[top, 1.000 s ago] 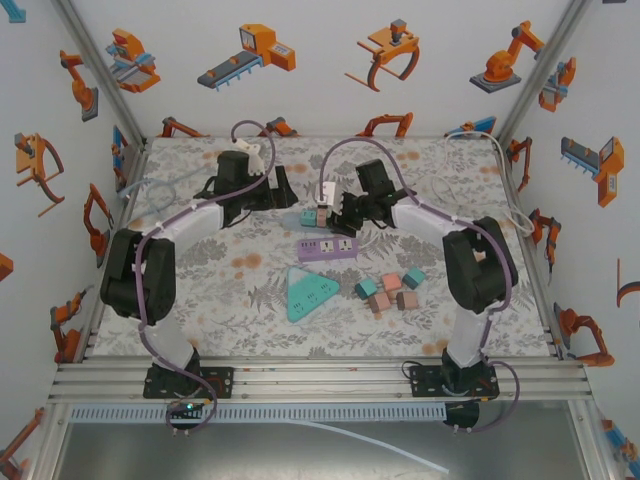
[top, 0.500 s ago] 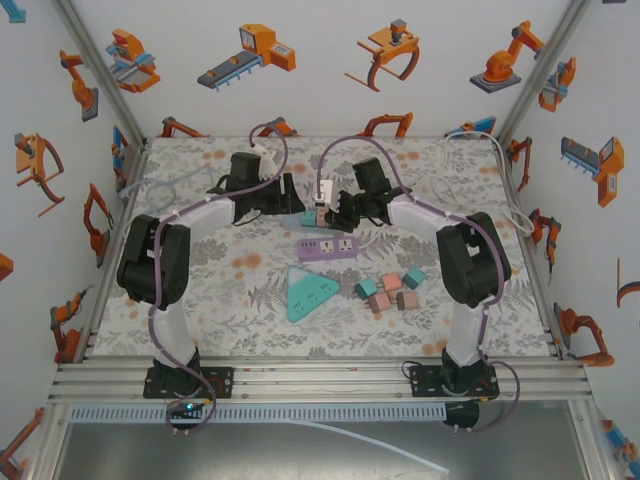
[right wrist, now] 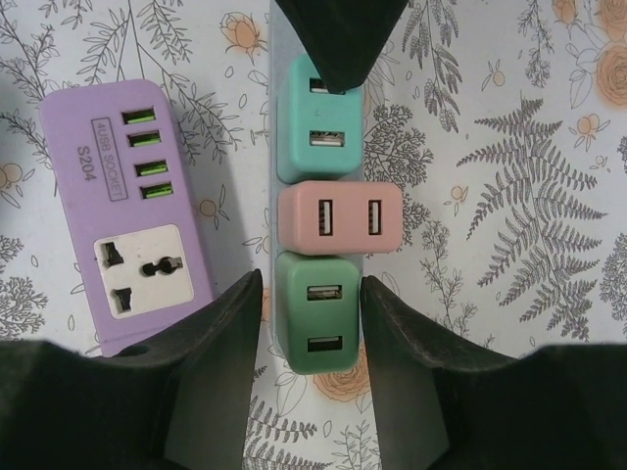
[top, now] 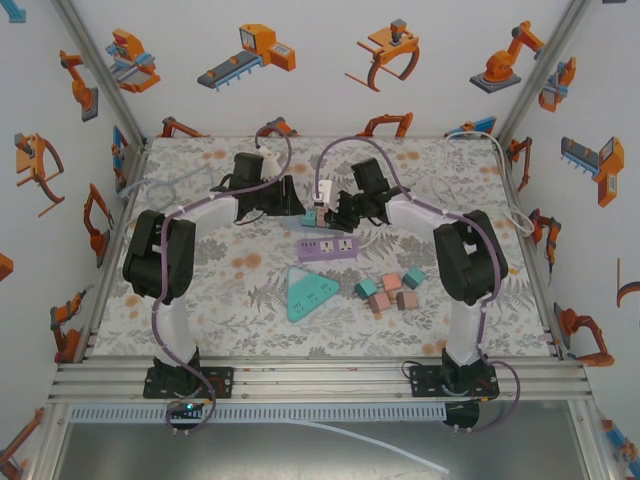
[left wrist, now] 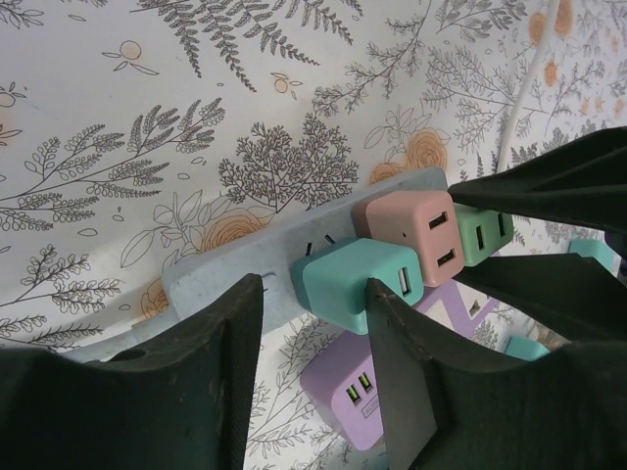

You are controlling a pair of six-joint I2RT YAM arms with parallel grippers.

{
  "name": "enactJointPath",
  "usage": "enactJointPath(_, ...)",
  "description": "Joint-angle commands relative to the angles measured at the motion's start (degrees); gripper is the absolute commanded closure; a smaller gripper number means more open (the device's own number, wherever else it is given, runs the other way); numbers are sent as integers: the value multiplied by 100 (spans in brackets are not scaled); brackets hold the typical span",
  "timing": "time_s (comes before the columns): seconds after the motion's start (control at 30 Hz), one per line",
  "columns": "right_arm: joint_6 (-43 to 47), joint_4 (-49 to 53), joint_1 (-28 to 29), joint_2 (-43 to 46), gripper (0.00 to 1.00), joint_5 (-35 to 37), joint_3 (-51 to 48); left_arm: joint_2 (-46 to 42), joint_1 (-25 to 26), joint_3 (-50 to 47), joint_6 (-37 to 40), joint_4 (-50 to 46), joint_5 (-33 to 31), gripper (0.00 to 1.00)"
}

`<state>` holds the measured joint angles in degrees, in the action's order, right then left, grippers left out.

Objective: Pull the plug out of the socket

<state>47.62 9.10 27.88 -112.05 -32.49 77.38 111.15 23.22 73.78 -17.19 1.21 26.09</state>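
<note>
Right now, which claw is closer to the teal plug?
Left. The left claw is right at the teal plug; the right claw sits two plugs along, around the green plug.

I've got the power strip (left wrist: pixel 225 266) toward the back of the table (top: pixel 220 310), 3 plugs (right wrist: pixel 340 217) in a row on it. Socket block (top: pixel 327 247) just in front; wedge socket (top: pixel 307 292) nearer me; cubes (top: pixel 390 290) clustered to its R.
</note>
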Motion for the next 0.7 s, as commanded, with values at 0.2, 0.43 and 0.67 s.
enactJointPath(0.2, -120, 280, 16, -238, 63, -146, 359, 280, 58, 93, 618, -957, 6, 54)
enactJointPath(0.43, -121, 392, 16, -238, 81, -426, 563, 440, 105, 83, 728, -1146, -69, 53)
enactJointPath(0.67, -332, 573, 16, -185, 87, -748, 895, 573, 208, 88, 721, -1188, -128, 53)
